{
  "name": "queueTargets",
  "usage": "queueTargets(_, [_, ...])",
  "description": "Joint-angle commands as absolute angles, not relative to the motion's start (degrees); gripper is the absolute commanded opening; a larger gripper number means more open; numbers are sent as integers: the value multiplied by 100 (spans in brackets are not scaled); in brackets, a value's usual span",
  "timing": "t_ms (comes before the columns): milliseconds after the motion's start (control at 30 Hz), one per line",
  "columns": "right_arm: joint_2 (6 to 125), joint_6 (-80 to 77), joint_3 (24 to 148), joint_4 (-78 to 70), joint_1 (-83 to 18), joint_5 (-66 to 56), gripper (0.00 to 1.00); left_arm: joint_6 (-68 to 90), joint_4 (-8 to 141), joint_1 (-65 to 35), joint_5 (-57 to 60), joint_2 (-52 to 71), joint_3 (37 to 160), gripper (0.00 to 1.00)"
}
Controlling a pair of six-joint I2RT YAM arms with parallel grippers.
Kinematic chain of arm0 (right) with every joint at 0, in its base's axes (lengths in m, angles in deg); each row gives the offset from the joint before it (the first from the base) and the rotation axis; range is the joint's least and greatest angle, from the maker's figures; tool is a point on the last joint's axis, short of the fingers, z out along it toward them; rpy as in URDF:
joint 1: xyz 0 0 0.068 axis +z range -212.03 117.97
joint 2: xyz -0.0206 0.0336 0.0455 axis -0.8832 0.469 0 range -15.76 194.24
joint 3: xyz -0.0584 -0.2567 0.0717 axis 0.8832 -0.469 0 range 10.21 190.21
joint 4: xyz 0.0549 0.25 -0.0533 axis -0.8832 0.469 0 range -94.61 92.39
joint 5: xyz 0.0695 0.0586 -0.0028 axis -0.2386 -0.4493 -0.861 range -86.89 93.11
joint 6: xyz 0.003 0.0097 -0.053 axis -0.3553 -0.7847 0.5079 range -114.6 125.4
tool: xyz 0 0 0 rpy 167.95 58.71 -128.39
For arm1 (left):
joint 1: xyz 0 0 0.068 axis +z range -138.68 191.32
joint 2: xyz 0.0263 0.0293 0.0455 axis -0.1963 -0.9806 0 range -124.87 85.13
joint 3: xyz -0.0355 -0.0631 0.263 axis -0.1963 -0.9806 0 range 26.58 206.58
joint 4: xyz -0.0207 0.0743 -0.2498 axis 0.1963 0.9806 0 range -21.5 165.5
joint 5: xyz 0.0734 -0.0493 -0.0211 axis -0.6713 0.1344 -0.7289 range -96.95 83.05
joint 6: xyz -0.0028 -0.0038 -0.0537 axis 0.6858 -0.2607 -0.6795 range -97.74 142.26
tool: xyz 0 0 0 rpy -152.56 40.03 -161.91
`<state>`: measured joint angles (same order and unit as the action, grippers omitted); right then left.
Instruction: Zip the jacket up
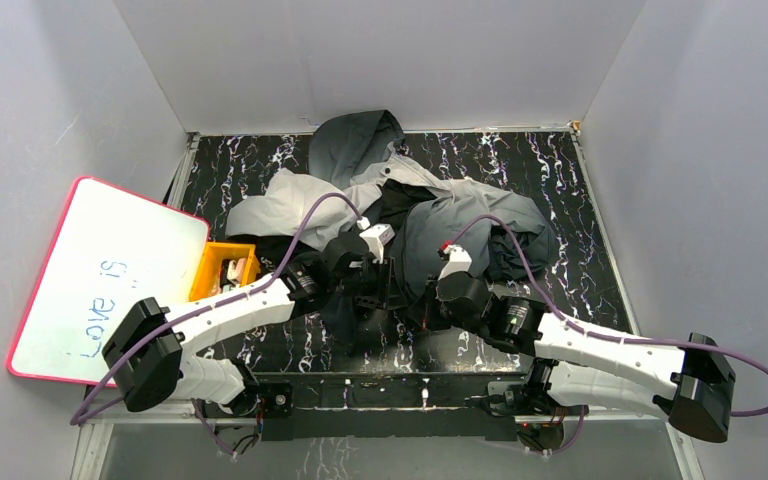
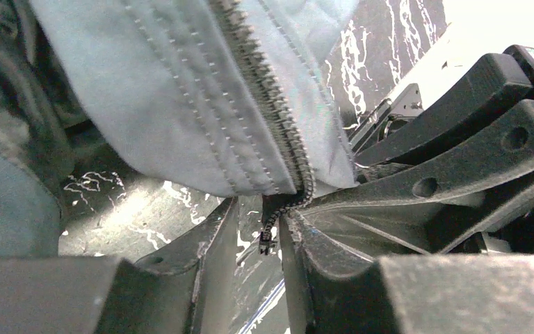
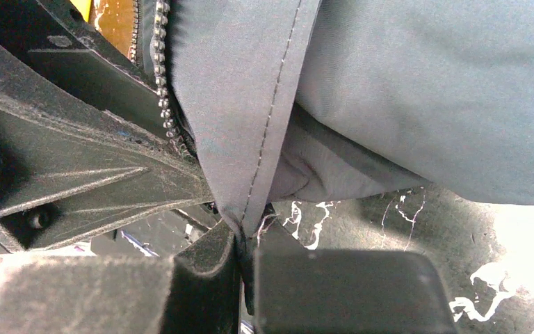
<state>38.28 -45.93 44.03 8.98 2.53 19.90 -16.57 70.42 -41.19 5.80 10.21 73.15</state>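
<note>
The jacket (image 1: 440,215) lies crumpled on the black marbled table, light grey with dark lining. My left gripper (image 1: 365,300) and right gripper (image 1: 422,305) meet at its near hem. In the left wrist view the jacket's grey front panel (image 2: 181,90) carries the zipper teeth (image 2: 271,97). The zipper's loose bottom end (image 2: 267,240) hangs in the narrow gap of my left gripper (image 2: 259,236), against the right finger and not clamped. My right gripper (image 3: 247,243) is shut on the jacket's stitched front edge (image 3: 264,139). A row of zipper teeth (image 3: 161,76) runs beside it.
A yellow box (image 1: 225,268) sits just beyond the left arm. A pink-framed whiteboard (image 1: 100,280) leans off the table's left side. Grey walls close in the table on three sides. The other gripper's black fingers (image 2: 459,160) crowd the right of the left wrist view.
</note>
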Motion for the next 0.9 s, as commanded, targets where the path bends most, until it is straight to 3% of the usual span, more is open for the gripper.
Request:
queueTargets(0, [3645, -4728, 4363, 752, 248, 2095, 0, -1690, 6600, -4139, 718, 1010, 7507, 23])
queueTargets(200, [3361, -4848, 4190, 525, 240, 1963, 0, -1702, 6347, -4139, 894, 1139, 7330, 0])
queueTargets(567, [2357, -5132, 3622, 151, 247, 1939, 1, -1927, 5648, -4134, 1097, 1749, 6718, 0])
queueTargets(867, [1787, -5146, 3275, -341, 244, 1642, 36, -2390, 4640, -4133, 1463, 1979, 6161, 0])
